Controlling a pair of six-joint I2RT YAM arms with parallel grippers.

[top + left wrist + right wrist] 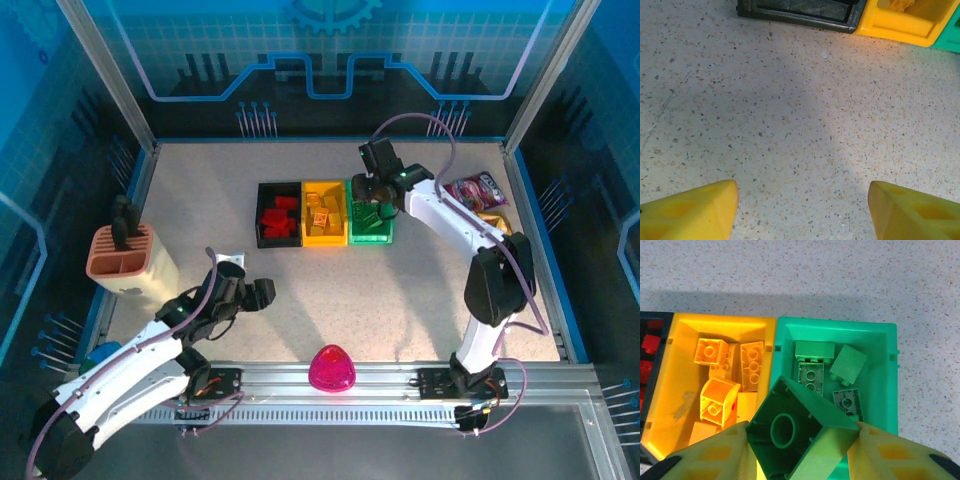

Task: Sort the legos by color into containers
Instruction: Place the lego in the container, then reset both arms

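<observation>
Three bins stand in a row mid-table: a black bin [278,214] with red legos [277,217], a yellow bin [325,212] with yellow legos [722,375], and a green bin [370,214] with several green legos [812,365]. My right gripper [802,440] hangs over the green bin [880,380], shut on a large green lego [795,432] whose hollow underside faces the camera. My left gripper [262,292] sits low over bare table, open, with nothing between its yellow fingers [690,212]. The black bin's edge [795,12] and the yellow bin's corner [900,22] lie ahead of it.
A terracotta slotted holder [120,258] stands at the left edge. A glossy pink dome [332,368] sits at the near edge in the middle. Snack packets [478,190] lie at the far right behind the right arm.
</observation>
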